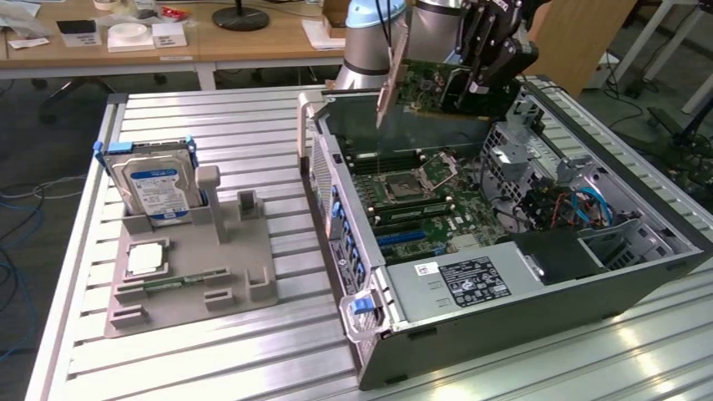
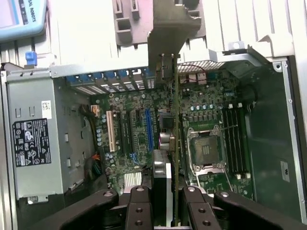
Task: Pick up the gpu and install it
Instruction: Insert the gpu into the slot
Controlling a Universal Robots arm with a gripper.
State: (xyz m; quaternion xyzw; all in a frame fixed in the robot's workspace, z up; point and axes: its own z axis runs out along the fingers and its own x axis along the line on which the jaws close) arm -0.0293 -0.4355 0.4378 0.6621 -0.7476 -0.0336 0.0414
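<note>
The gpu point(image 1: 429, 88) hangs in the air above the far end of the open computer case point(image 1: 657, 251), standing on edge with its green board facing the exterior view's left and its metal bracket point(image 1: 390, 79) pointing down. My gripper point(image 1: 488, 71) is shut on its upper part. In the wrist view the gpu point(image 2: 175, 139) shows edge-on between my black fingers point(image 2: 139, 211), with my gripper point(image 2: 168, 211) closed on it. Below lies the motherboard point(image 2: 129, 143) with a blue slot point(image 2: 149, 129) and a white slot point(image 2: 109, 132). The card does not touch the board.
A grey holder point(image 1: 189, 267) on the aluminium table point(image 1: 223, 359) carries a hard drive point(image 1: 156, 188), a small memory stick point(image 1: 179, 280) and a square chip point(image 1: 147, 259). Inside the case are the power supply point(image 1: 468, 280), the CPU socket point(image 1: 403, 185) and drive cages point(image 1: 523, 159).
</note>
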